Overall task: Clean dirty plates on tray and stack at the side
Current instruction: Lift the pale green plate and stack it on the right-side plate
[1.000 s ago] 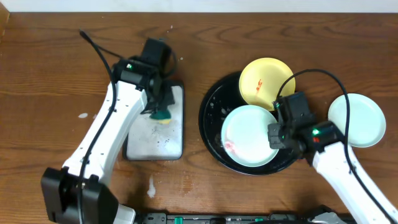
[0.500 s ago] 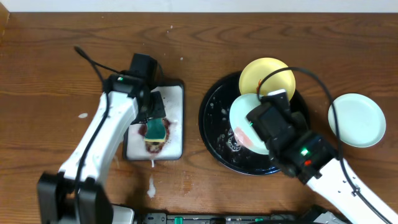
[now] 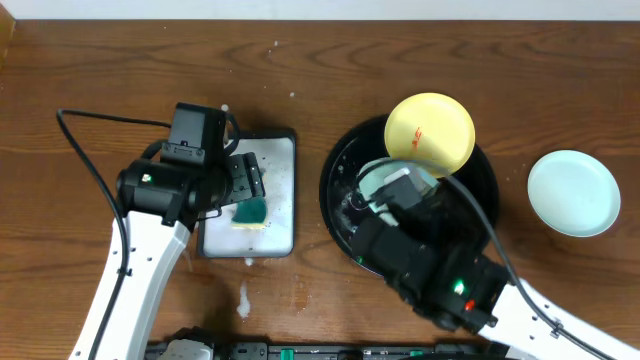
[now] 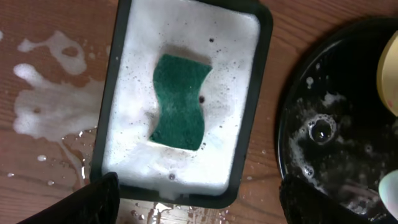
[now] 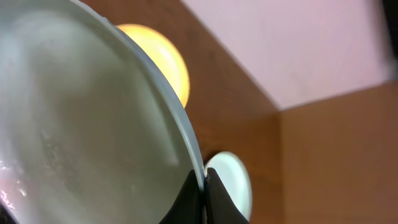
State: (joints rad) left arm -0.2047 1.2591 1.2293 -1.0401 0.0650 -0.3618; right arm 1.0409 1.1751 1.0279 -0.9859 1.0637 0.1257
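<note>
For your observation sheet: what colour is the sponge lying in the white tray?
The sponge is dark green; the left wrist view shows it best.

Green sponge (image 4: 179, 102) lying flat amid foam in a white, dark-rimmed rectangular tray (image 4: 186, 198); soapy white puddles (image 4: 56, 106) just beside it on the wet wooden table (image 4: 50, 25).

The overhead view looks straight down on the whole tabletop (image 3: 80, 80). The left wrist view faces down, close above the white rectangular tray (image 4: 143, 37) and the edge of the black tray (image 4: 336, 74), both shared with overhead. The right wrist view hugs a mint plate (image 5: 74, 124), looking sideways past the yellow plate (image 5: 158, 56).
</note>
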